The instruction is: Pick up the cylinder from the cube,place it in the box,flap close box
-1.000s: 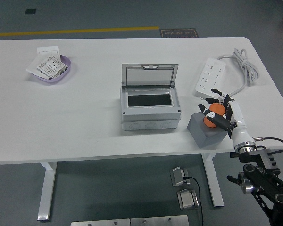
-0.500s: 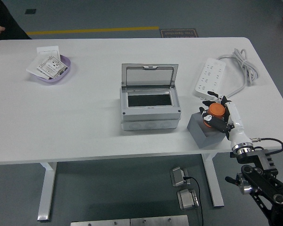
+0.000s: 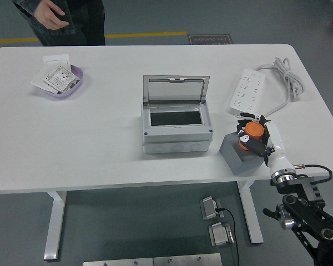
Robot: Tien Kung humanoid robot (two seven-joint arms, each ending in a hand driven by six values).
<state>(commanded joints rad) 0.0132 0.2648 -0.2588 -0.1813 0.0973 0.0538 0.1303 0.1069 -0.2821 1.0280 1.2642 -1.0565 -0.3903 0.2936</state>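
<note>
The right hand reaches in from the lower right corner, its black fingers curled around the orange cylinder, which sits at the top of the grey cube; whether the cylinder rests on the cube or is just clear of it cannot be told. The cube lies directly under and slightly left of the hand, close to the near edge of the white worktop.

To the left of the hand, just beside the cube, stands the grey box with its flap lid raised upright at the back (the dark inside is exposed). Beyond the hand, toward the far edge, lies a white power strip with its cable looping off to the right. Far to the left of the hand, a lilac bowl holds small packets. A person stands at the far left side, one hand held at the waist.
</note>
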